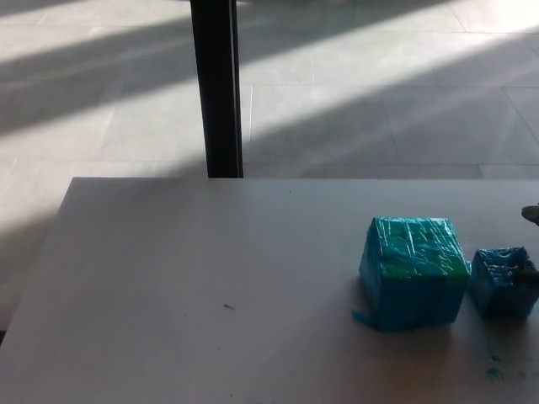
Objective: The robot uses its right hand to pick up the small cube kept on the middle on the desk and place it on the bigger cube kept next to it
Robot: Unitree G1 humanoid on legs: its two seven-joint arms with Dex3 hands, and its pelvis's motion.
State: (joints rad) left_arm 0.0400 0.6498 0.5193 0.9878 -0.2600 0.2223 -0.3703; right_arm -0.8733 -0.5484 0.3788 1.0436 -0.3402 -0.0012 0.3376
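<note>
A big cube (pixel 413 271) wrapped in blue-green tape stands on the right part of the white desk (pixel 210 286). Just to its right, close to the picture's edge, sits the small blue cube (pixel 500 283), with a narrow gap between the two. Only a dark sliver of my right hand (pixel 532 214) shows at the right edge, just behind and above the small cube. Another dark bit lies against the small cube's right side. The rest of that hand is out of frame. My left hand does not show.
A black post (pixel 217 88) rises behind the desk's far edge, with sunlit tiled floor beyond. Small blue-green flecks (pixel 495 372) lie on the desk in front of the small cube.
</note>
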